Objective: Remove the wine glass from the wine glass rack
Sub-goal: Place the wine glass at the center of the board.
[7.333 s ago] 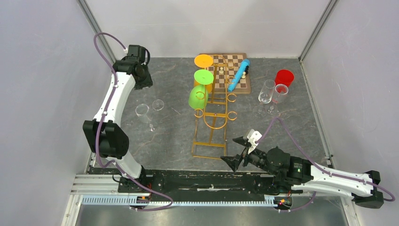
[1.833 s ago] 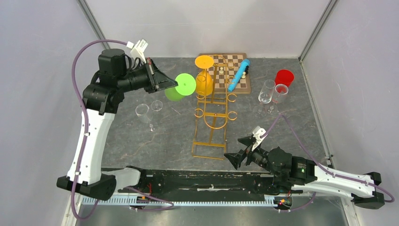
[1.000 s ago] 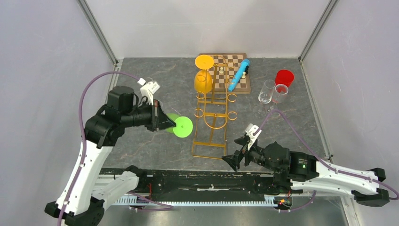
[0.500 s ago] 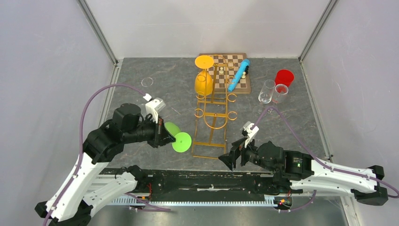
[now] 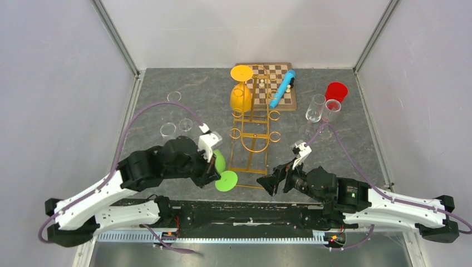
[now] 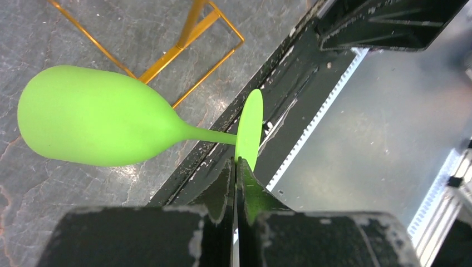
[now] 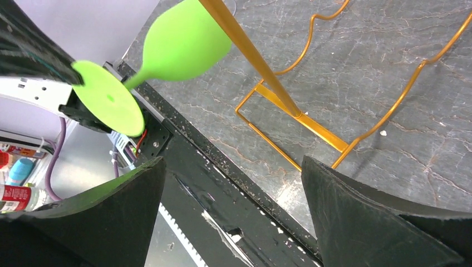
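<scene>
Left end effector [image 6: 236,167] clamped tight on the round foot of the green wine glass [image 6: 94,125], which is carried upside down (stem roughly upright) just left of the near corner of the wine glass rack [image 5: 250,146], clear of the gold wire. Whether the bowl brushes the surface [image 5: 195,100] cannot be told. Right end effector [image 7: 231,161] hangs with its jaws wide apart and nothing between them, close to the rack's near edge on the right.

Judging by how things lie, the main step is done for this glass, since no hook touches it. What appears left is to pass it to the right end effector and release it from the left. An orange wine glass [image 5: 240,95] hangs upside down at the rack's far end, so a second removal may be wanted, though the task names only one glass.
</scene>
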You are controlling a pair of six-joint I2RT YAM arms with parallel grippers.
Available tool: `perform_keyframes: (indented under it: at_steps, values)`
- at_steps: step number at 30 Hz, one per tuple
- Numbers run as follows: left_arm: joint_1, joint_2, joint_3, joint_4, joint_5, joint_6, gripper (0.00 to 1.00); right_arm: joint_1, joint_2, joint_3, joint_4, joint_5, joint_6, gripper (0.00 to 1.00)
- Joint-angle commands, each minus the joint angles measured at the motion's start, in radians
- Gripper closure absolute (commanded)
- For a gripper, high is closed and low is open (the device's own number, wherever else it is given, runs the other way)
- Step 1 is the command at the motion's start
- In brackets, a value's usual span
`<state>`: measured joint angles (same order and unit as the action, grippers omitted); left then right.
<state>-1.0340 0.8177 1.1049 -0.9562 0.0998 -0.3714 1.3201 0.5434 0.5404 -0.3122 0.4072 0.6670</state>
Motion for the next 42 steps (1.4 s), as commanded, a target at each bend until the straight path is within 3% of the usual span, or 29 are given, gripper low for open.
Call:
perform_keyframes:
  at_steps: [1,9,19,42]
  values:
    - [-0.167,0.067,0.021,0.061,-0.199,0.035,0.98,0.003,0.005,0.001,0.044,0.041,0.054,0.06]
    - [-0.418,0.178,0.062,0.077,-0.421,0.026,0.97,0.001,0.016,-0.029,0.085,0.027,0.105,0.07]
    - [-0.619,0.327,0.132,0.095,-0.565,-0.004,0.98,0.001,0.045,-0.041,0.135,-0.03,0.127,0.07]
    - [-0.782,0.486,0.213,0.172,-0.726,0.011,0.98,0.001,0.111,-0.11,0.261,-0.258,0.18,0.16]
